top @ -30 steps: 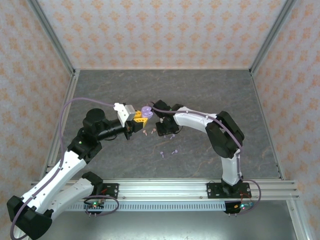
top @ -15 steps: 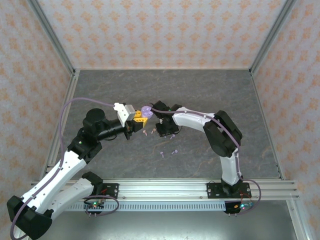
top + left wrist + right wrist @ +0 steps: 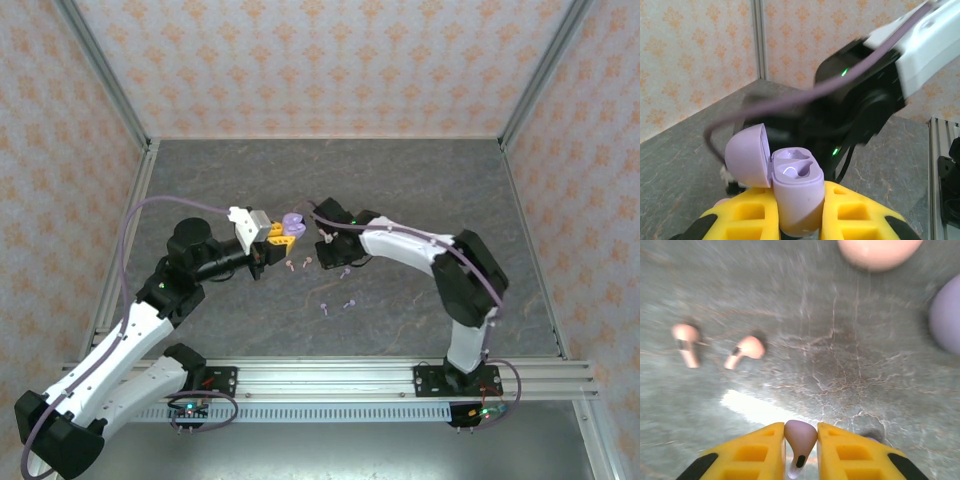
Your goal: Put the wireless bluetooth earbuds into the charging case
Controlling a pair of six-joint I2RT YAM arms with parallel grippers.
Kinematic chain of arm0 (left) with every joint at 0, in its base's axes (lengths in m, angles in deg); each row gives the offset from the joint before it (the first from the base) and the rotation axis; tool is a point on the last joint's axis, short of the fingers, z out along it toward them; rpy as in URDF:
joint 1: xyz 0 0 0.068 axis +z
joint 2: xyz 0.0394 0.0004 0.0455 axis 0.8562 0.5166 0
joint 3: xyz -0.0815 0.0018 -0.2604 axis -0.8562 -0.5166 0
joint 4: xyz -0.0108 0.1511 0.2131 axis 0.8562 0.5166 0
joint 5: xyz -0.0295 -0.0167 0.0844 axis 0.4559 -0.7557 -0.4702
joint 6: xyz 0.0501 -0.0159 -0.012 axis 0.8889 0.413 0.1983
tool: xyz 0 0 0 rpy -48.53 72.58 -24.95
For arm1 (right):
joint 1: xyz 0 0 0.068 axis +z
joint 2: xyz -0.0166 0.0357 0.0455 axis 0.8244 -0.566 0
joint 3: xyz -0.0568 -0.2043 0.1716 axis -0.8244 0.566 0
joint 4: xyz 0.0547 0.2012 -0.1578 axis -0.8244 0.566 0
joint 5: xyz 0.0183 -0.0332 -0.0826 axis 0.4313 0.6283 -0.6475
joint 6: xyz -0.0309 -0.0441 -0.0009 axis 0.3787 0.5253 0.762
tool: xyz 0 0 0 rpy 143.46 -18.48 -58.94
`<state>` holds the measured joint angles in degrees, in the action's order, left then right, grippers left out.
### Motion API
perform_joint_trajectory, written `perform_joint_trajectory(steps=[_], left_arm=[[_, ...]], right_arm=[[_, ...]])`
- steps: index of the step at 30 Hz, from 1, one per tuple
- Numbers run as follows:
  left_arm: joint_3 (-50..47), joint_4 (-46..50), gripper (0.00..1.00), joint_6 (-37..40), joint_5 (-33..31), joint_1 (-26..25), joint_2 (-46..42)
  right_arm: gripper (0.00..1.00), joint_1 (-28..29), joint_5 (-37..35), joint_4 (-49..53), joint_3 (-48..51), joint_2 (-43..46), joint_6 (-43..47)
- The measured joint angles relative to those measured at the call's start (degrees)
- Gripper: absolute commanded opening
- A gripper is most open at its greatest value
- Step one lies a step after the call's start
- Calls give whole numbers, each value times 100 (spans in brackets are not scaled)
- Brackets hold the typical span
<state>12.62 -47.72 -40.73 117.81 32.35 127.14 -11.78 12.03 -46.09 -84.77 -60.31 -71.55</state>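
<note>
Left gripper point(image 3: 797, 212): yellow fingers point(image 3: 860, 220) clamped on the lavender case point(image 3: 797, 192); case upright, lid point(image 3: 746, 156) swung open to the left, two sockets showing
Right gripper point(image 3: 801, 441): pinching a lavender bud point(image 3: 800, 432), stem down, over the table point(image 3: 840, 355); in the top view it sits just beside the case
Pink buds point(image 3: 747, 349): two lying on the table, near each other, not touching
Lavender pair point(image 3: 325, 308): loose on the table, nearer the arm bases
Pink round case point(image 3: 879, 250): blurred, at the far edge of the right wrist view
</note>
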Motion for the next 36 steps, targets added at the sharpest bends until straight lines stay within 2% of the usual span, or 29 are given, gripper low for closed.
perform_joint_trajectory(steps=[9,15,23,36], left_arm=[[-76,-271,11,-136,2,0,57],[-83,-442,11,-203,7,0,232],[-94,-710,11,-376,66,0,393],[-105,-743,11,-437,72,0,393]], right_arm=[[20,-120,282,-1027,444,2328,219],[20,-74,774,-1563,479,3193,304],[20,487,1012,-1985,457,3268,535],[20,525,1073,-2380,452,2962,726]])
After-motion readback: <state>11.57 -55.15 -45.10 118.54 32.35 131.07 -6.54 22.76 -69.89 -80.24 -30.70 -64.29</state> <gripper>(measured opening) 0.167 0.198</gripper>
